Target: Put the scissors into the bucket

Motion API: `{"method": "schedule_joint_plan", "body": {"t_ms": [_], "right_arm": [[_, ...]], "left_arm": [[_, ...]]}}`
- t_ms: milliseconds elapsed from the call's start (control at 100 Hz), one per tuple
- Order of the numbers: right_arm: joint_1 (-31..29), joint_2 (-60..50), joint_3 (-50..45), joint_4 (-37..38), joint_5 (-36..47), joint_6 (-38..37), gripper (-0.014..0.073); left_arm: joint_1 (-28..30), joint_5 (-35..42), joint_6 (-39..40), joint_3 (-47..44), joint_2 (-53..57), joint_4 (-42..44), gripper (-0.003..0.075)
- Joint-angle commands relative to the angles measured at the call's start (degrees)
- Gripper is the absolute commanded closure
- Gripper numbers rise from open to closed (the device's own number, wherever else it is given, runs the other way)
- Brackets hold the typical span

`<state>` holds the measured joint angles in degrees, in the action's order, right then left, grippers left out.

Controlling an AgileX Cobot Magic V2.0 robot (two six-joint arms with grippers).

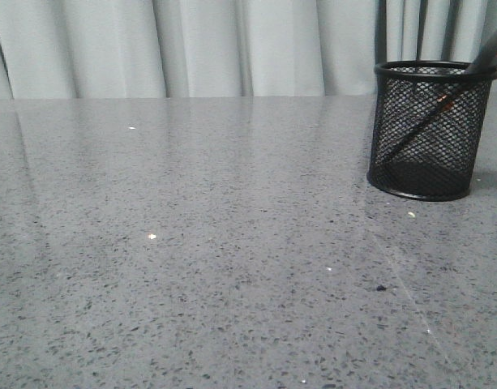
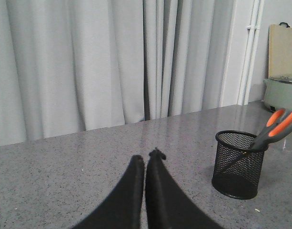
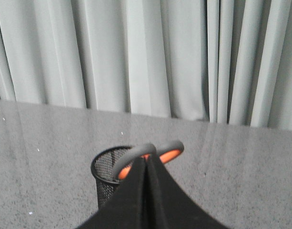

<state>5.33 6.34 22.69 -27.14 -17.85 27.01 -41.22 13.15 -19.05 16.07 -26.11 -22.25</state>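
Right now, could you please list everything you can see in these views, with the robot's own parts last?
bucket: one, black wire mesh, upright at the table's right side.
scissors: one pair, grey handles lined orange, blades down inside the bucket, handles leaning out over the rim.
table: one, grey speckled, under everything.
curtain: one, pale grey, behind the table.
cooker: one, pale green, far background beside a beige board.
left gripper: black fingers closed together, holding nothing.
right gripper: black fingers closed together, in front of the scissors' handles; contact unclear.
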Motion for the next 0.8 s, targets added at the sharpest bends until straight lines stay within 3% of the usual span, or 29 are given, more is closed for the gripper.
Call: {"method": "schedule_joint_plan", "body": {"t_ms": [0, 520, 600, 690, 790], "right_arm": [[0.06, -0.91, 1.66, -0.96, 2.06, 0.55, 0.0639], [0.06, -0.96, 1.55, -0.96, 0.63, 0.55, 0.0639], [0.06, -0.96, 1.55, -0.96, 0.63, 0.55, 0.0639], [0.06, -0.96, 1.55, -0.96, 0.63, 0.55, 0.0639], [0.06, -0.96, 1.55, -0.96, 0.52, 0.55, 0.0639]], "left_arm": [[-0.01, 4.2, 0.57, 1.66, -0.26, -0.15, 0.074], [-0.01, 4.42, 0.57, -0.33, -0.05, -0.15, 0.074], [0.12, 4.55, -0.52, -2.33, 1.45, 4.69, 0.074], [2.7, 4.94, -1.07, -5.43, 5.22, 13.87, 0.0739], [8.51, 3.91, -1.07, -10.22, 11.16, 13.51, 0.0739]]}}
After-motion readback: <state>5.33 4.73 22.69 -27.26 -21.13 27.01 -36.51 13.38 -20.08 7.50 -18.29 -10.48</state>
